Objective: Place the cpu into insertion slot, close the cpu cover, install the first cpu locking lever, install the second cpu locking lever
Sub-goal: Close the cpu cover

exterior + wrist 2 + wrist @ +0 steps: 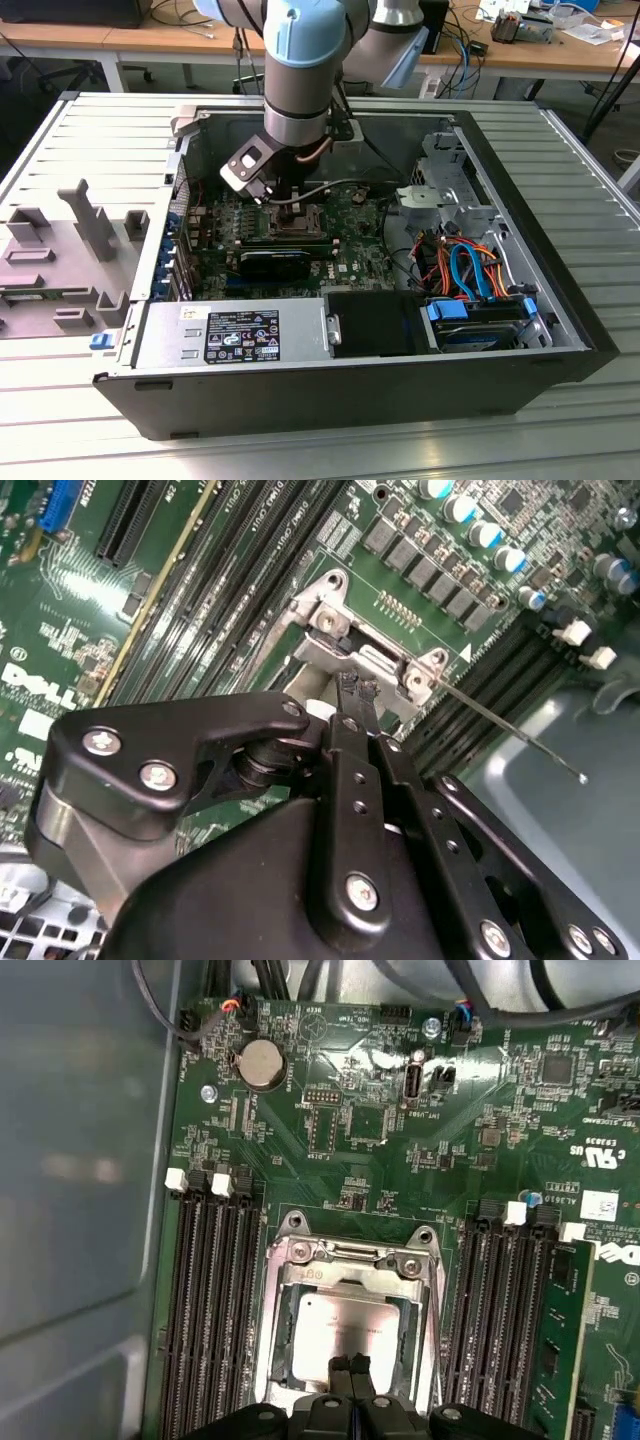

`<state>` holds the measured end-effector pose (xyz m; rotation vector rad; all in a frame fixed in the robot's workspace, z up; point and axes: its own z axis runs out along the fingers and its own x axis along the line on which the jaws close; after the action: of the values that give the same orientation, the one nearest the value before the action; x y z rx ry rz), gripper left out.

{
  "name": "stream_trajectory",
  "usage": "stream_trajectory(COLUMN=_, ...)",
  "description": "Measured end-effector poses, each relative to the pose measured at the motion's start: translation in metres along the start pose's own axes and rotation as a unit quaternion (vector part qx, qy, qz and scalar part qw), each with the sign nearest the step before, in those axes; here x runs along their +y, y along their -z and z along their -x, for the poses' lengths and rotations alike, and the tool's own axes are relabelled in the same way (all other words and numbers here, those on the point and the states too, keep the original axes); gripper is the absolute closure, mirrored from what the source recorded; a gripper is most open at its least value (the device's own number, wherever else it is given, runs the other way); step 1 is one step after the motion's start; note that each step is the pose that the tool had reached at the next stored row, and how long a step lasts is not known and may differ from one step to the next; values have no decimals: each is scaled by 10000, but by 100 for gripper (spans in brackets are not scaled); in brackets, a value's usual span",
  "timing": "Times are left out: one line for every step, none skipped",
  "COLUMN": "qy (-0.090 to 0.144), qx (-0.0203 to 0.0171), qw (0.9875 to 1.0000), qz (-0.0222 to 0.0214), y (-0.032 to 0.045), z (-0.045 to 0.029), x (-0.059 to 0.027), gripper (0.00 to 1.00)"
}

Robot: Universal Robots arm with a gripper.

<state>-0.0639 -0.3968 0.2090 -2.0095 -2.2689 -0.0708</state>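
Gripper [350,1365], fingers together as one blunt tip, sits over the chip [345,1325], probably seating it, at twelve o'clock from the black card [280,262] in the exterior view.

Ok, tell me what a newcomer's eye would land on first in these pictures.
First, the pale blue robot arm reaching into the open computer case in the exterior view. Then, in the first wrist view, the silvery cpu, framed in metal between the dark memory slots of the green motherboard, with the black pincer shut right over its near edge.
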Motion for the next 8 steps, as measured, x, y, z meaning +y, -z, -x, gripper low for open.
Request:
stream_trajectory(qy=5, qx=0, qw=10000, qz=-1, y=-29, z=3, x=0, gripper=89)
stream_trajectory(qy=10, qx=-5, qw=10000, qz=-5, y=-45, z=7, x=-1, gripper=89)
stream_trajectory(qy=11, qx=-3, qw=10000, qz=-4, y=-48, z=8, x=-2, gripper=89)
stream_trajectory(qy=12, qx=-1, qw=10000, qz=-2, y=-49, z=8, x=-1, gripper=89)
stream_trajectory(qy=13, qx=0, qw=10000, qz=-1, y=-43, z=7, x=0, gripper=89)
stream_trajectory(qy=14, qx=6, qw=10000, qz=4, y=-22, z=3, x=1, gripper=89)
stream_trajectory(qy=13, qx=1, qw=10000, qz=0, y=-8, z=3, x=0, gripper=89)
stream_trajectory(qy=14, qx=1, qw=10000, qz=-2, y=2, z=3, x=3, gripper=89)
